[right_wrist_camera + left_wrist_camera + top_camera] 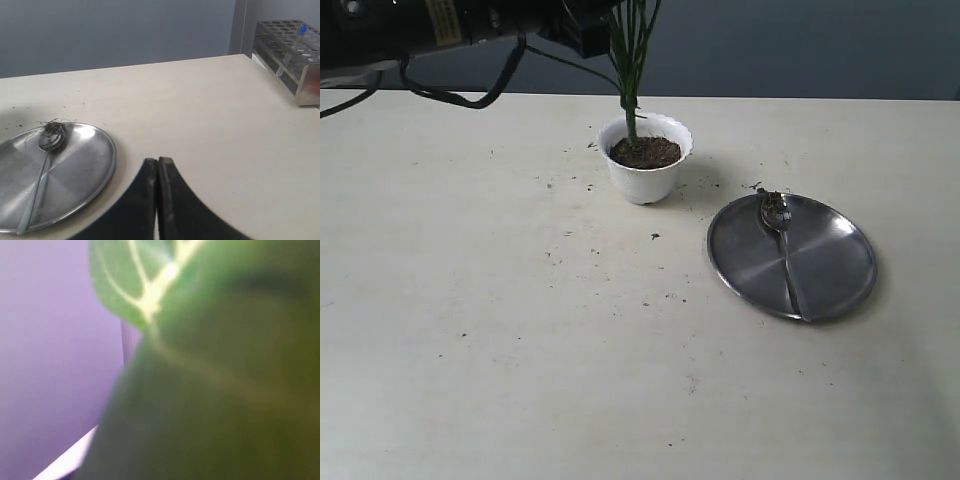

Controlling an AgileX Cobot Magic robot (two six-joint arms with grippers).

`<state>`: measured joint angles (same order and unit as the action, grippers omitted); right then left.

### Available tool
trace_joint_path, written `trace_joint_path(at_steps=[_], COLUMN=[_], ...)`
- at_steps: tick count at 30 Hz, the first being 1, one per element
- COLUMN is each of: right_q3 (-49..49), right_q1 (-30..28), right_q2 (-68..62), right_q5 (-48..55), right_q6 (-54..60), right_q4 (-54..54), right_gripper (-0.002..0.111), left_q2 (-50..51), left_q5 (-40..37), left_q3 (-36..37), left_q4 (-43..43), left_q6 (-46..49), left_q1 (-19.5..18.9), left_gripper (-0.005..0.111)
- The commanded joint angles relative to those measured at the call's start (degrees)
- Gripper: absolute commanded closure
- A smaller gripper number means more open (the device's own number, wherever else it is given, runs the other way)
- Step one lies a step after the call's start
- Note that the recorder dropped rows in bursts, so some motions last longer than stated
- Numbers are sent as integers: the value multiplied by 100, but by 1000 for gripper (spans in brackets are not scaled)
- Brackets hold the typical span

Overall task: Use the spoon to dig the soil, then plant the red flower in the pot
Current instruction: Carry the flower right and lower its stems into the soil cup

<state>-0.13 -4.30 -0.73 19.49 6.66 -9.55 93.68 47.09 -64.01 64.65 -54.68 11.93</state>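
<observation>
The white scalloped pot point(646, 178) stands at the back of the table, filled with dark soil point(646, 152). The flower's green stems point(631, 70) rise upright from the soil and leave the picture; its red blooms are out of view. My left gripper point(592, 30) is a black mass right beside the stems at the top edge, and its fingers are hidden. A blurred green leaf point(135, 280) fills most of the left wrist view. The spoon point(782, 245) point(44, 167) lies on the steel plate point(835, 270) point(87, 167), with soil on its bowl. My right gripper point(158, 161) is shut and holds nothing.
Soil crumbs point(655, 237) are scattered on the cream table around the pot and plate. A metal test tube rack point(290, 55) stands near the table's edge in the right wrist view. A black cable point(470, 95) hangs from the left arm.
</observation>
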Motion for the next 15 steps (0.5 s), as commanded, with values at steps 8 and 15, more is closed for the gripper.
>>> trace_joint_path(at_steps=[8,15], right_q3=[13,13], right_q1=[-24,-24], right_q2=[21,21], right_q5=[-28,-28], right_q6=[23,23], right_q4=[6,6], right_gripper=[109,109], left_q2=[1178,1910], left_q5=[724,1459], left_q3=[-879,-1601], left_q4=[694,736], left_q6=[-175,-30], left_q1=[-138,-511], left_gripper=[106,106])
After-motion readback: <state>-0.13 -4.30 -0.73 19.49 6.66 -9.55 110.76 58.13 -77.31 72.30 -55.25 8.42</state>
